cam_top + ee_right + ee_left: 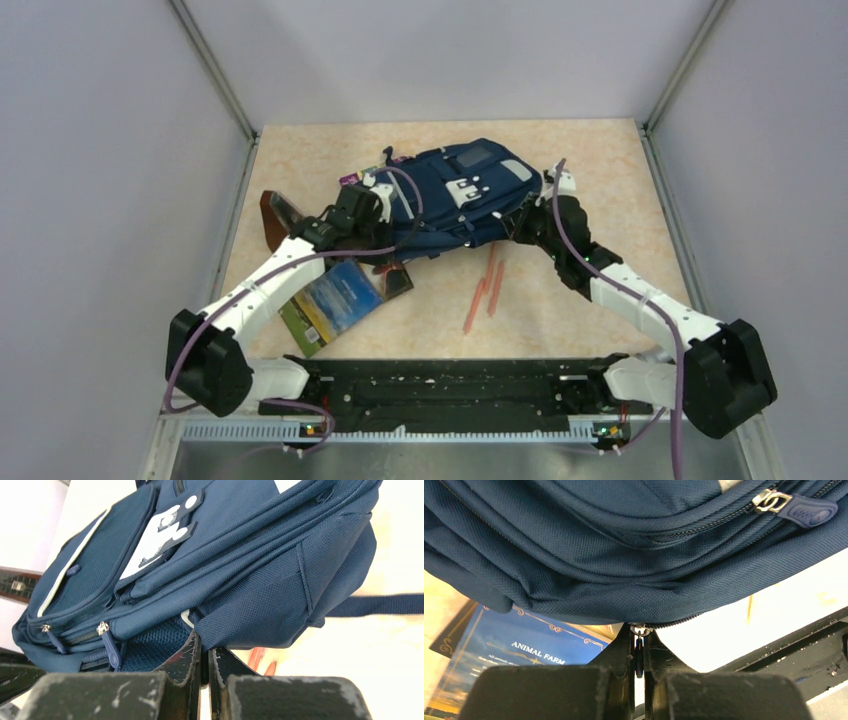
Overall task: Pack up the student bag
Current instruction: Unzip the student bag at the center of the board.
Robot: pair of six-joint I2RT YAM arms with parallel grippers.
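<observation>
A large navy blue backpack [455, 195] lies on its back in the far middle of a beige table [600, 180], with its white front patch facing up. Both robot arms reach in to its near edge.

The left gripper [639, 641] is at the bag's left near corner. Its jaws are closed narrowly on a small dark zip pull [639, 656] that hangs from the bag's lower zip.

The right gripper [204, 651] is at the bag's right near side. Its jaws are pressed together and the tips touch the underside of a side pocket. I cannot tell whether any fabric is pinched.

A blue paperback book [335, 300], titled Animal Farm, lies near and left, partly under the left arm. Three orange pens [485, 290] lie side by side on the table just near of the bag, in the middle.
</observation>
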